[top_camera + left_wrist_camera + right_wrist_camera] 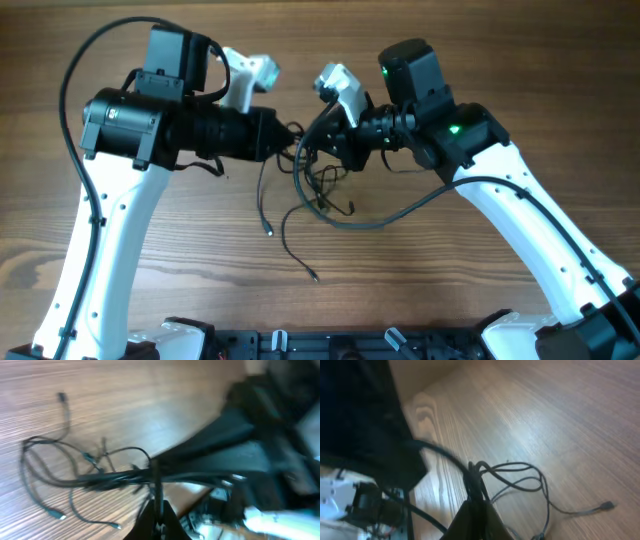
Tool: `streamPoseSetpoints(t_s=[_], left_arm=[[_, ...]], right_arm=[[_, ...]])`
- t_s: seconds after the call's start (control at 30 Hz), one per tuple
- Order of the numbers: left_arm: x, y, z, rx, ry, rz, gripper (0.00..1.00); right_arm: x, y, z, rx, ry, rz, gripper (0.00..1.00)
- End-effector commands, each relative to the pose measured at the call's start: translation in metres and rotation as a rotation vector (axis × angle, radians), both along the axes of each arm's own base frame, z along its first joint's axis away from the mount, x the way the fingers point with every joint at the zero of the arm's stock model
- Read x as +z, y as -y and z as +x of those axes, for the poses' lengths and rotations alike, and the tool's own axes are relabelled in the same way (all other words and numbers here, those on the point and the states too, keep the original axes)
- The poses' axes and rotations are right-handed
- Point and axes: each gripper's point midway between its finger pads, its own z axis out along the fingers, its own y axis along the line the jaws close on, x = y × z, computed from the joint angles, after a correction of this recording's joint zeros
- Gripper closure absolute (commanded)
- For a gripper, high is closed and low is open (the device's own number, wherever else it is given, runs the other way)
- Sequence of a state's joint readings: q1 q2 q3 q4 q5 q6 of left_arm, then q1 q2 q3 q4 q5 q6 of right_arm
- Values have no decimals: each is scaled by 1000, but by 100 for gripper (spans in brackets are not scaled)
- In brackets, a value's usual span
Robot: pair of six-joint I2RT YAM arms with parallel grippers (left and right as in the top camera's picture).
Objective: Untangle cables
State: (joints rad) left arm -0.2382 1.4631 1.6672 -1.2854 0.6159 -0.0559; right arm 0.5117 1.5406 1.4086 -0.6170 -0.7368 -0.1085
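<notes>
the table (545,60) carries a job hardly begun, as far as i can judge. the cables (322,188) hang in a single tangle above its middle, their loops crossing one another, and no cord lies apart on its own. a few tails run out of the tangle toward the robot's base, and that is the only loosening on show. pulling the strands apart and laying out each cord is all left to do.

the left arm (120,190) reaches in from the tangle's left and the right arm (520,205) from its right. both are held high, and their wrists nearly meet at the tangle's far side. the left hand (157,512) is pinched fully shut on a thin strand rising from the tangle's bunched middle, which looks drawn into a taut bar across its view. the right hand (474,507) is likewise closed tight, gripping several strands together at the tangle's right edge, with slack loops (520,477) hanging beyond its fingers. smallest of all are the silvery plugs: one plug end (268,231) lies just on the base side of the tangle, and a second plug end (316,279) lies further out the same way.
</notes>
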Motion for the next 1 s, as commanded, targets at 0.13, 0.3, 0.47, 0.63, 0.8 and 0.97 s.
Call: streamPoseSetpoints(t_s=[0.13, 0.3, 0.47, 0.63, 0.8, 0.97], left_arm=[[-39, -59, 42, 498, -130, 233, 96], [-63, -69, 57, 534, -199, 258, 96], [-87, -97, 53, 617, -259, 417, 96], [-88, -132, 57, 754, -277, 449, 96], [-86, -136, 63, 783, -263, 435, 96], [-84, -135, 68, 783, -272, 368, 96]], right_arm=[[85, 23, 10, -231, -102, 248, 95], [110, 45, 22, -357, -131, 326, 96], [112, 109, 70, -726, -133, 351, 96], [71, 179, 87, -1085, -217, 228, 96], [14, 259, 64, -1536, -270, -70, 96], [5, 262, 54, -1515, -273, -156, 62]])
